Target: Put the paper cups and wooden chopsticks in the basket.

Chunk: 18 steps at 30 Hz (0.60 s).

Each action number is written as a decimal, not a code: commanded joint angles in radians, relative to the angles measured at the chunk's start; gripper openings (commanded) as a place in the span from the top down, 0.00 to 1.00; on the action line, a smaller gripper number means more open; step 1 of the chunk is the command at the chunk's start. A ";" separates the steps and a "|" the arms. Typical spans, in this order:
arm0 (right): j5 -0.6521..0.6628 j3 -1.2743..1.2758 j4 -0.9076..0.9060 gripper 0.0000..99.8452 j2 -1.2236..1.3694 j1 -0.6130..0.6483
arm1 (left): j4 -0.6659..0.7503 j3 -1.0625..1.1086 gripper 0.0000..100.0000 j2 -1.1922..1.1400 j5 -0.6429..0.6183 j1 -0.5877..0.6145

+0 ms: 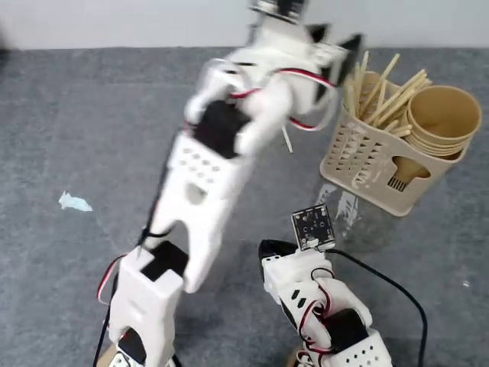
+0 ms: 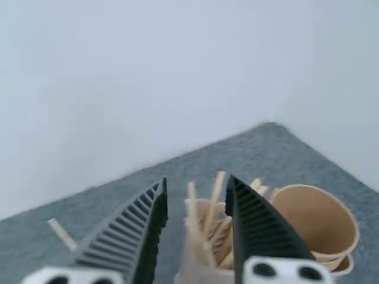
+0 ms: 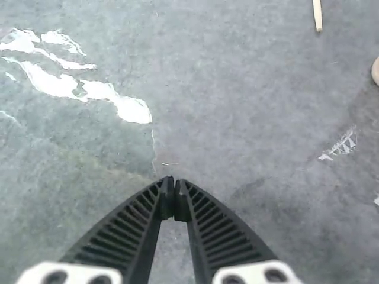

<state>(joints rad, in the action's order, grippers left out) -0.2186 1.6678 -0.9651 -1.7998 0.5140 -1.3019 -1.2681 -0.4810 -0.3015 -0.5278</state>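
The right tool (image 3: 173, 188) sits low at the near edge of the grey desk (image 1: 76, 115), its jaws pressed together at the tips and holding nothing, pointing down at the felt surface. Just beyond it lies a crumpled sheet of clear plastic (image 1: 342, 206), shiny against the grey. Off to the left side of the desk, well apart from both arms, rests a small scrap of pale paper (image 1: 74, 202). Farther out, one loose chopstick (image 3: 318, 13) lies flat on the desk, near the basket but outside it. The beige slotted basket (image 1: 367, 164) stands upright at the far right of the desk. Inside it, a stack of paper cups (image 1: 443, 118) is nested together on the right side, and a bundle of wooden chopsticks (image 1: 382, 95) leans out of the left side, ends fanned upward. The left arm stretches across the desk, and its left tool (image 2: 196, 182) hangs above the basket's far rim with jaws apart; some of the bundled sticks show through the gap, and the cup rims show to the right of it.
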 commanded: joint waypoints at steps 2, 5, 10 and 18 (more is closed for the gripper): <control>-0.009 0.012 0.016 0.99 -0.015 -0.005 | -0.212 -0.199 0.95 0.078 0.037 0.103; -0.009 0.012 0.019 0.99 -0.015 -0.007 | -0.358 -0.291 0.99 0.074 0.115 0.143; -0.009 0.012 0.021 0.99 -0.015 -0.007 | -0.457 -0.374 0.99 0.080 0.114 0.256; -0.069 -0.087 -0.058 0.98 -0.013 -0.008 | -0.462 -0.107 0.99 0.187 0.112 0.419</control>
<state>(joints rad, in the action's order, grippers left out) -0.2708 1.6556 -0.9943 -1.7998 0.5155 -1.7361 -1.4998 -0.4196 -0.1956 -0.1442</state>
